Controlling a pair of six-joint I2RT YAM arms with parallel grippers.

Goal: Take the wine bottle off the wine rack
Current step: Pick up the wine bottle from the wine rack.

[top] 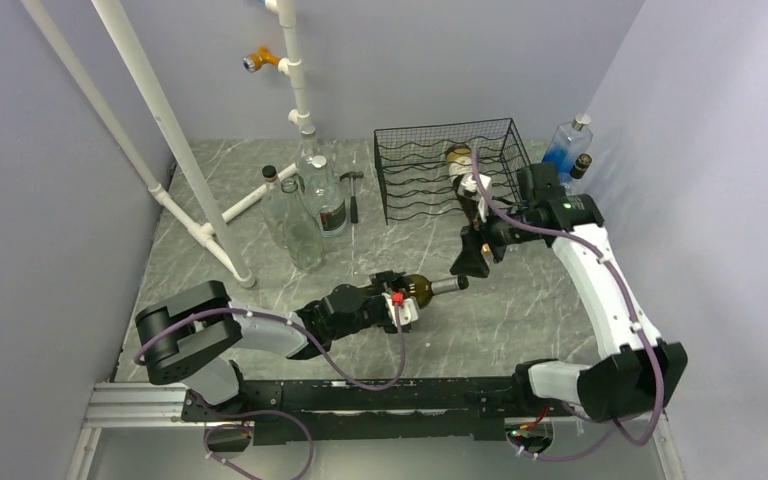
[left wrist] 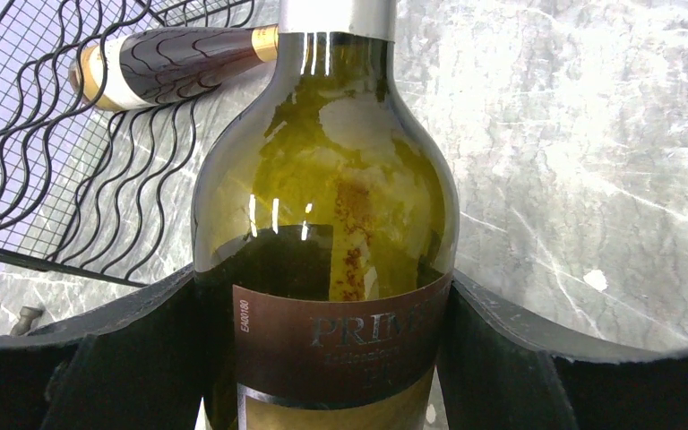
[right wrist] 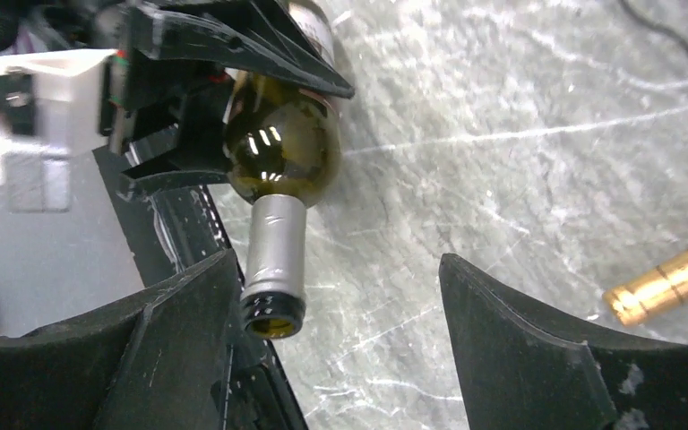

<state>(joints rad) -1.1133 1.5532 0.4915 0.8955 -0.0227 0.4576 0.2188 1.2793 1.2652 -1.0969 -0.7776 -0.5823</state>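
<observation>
Two arms in play. The left arm (top: pixel 260 335) stretches low over the desk (top: pixel 540 320), jaws pinching the wine bottle (top: pixel 426 287) round its body, level, neck pointing right, well apart from the wine rack (top: pixel 430 185). The right arm (top: pixel 600 270) arches over, jaws spread beside the neck, holding nothing. Removal looks done; next, I'd judge, a handover to the right hand.

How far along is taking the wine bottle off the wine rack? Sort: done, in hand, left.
Done: one wine bottle is out of the wine rack. In hand: the left hand grips its body; the right hand stands open at its neck. Left: probably handing it to the right hand.
</observation>
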